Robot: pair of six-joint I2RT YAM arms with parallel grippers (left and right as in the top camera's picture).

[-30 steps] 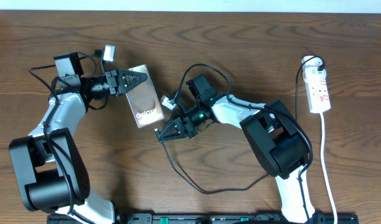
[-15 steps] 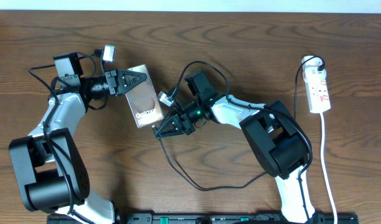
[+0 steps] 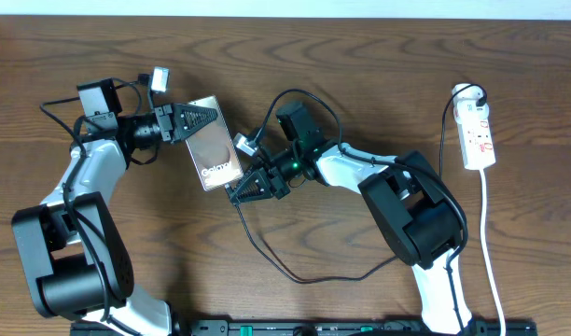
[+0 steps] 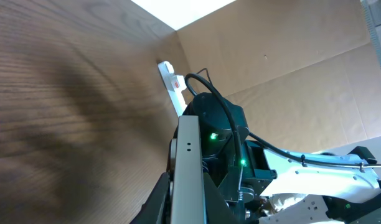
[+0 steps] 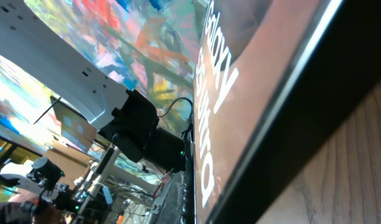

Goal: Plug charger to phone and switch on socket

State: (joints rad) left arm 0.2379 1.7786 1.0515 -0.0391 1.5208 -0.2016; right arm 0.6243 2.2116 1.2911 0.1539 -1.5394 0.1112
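The phone is held over the left middle of the wooden surface. Its long axis runs nearly from the far edge toward the near edge, with the near end swung a little to the right. It is a glossy brown-grey slab, and its white "Galaxy" lettering runs across that axis near the lower end. The left pincer is closed across the far end, one finger on each face. In the left wrist view the phone shows only as a pale thin edge standing between those fingers. The right pincer is clamped narrow just beside the phone's near right corner, pointing at it. The charger, a thin black cable, runs out from those tips, loops toward the near edge of the surface and passes behind the right arm. Its connector tip is hidden inside the fingers, so I cannot tell whether it touches the phone's end. The right wrist view is partly filled by the phone's shiny face and dark rim at very close range, with bright reflections and sideways lettering. No fingers can be made out there. The socket, a white strip with red markings, lies well apart at the right edge, lengthwise front to back, with a plug in its far end. Its switch is too small to read.
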